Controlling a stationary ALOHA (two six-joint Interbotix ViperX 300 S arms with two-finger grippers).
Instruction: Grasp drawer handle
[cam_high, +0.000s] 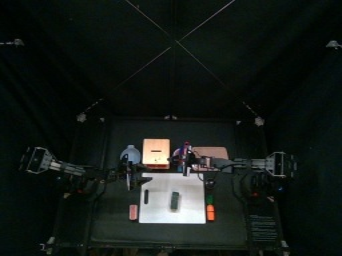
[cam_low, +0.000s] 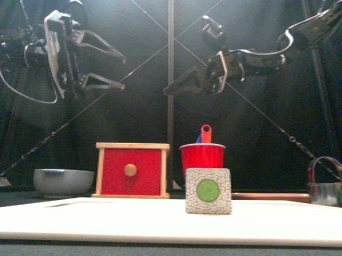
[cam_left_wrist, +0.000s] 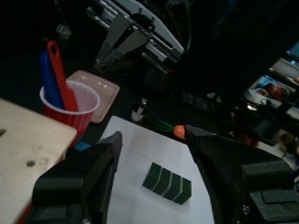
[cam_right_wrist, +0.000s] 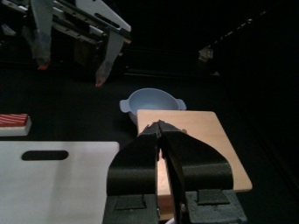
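The red-fronted drawer box (cam_low: 134, 170) is standing toward the worktop's (cam_low: 80, 222) back edge, its round handle (cam_low: 130, 170) facing front and untouched. The left end effector (cam_left_wrist: 155, 162) is hanging released, jaws wide apart; the right end effector (cam_right_wrist: 163, 133) is hovering clenched above the box.

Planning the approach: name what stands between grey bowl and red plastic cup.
The red-fronted wooden drawer box with its round knob, in the front view.
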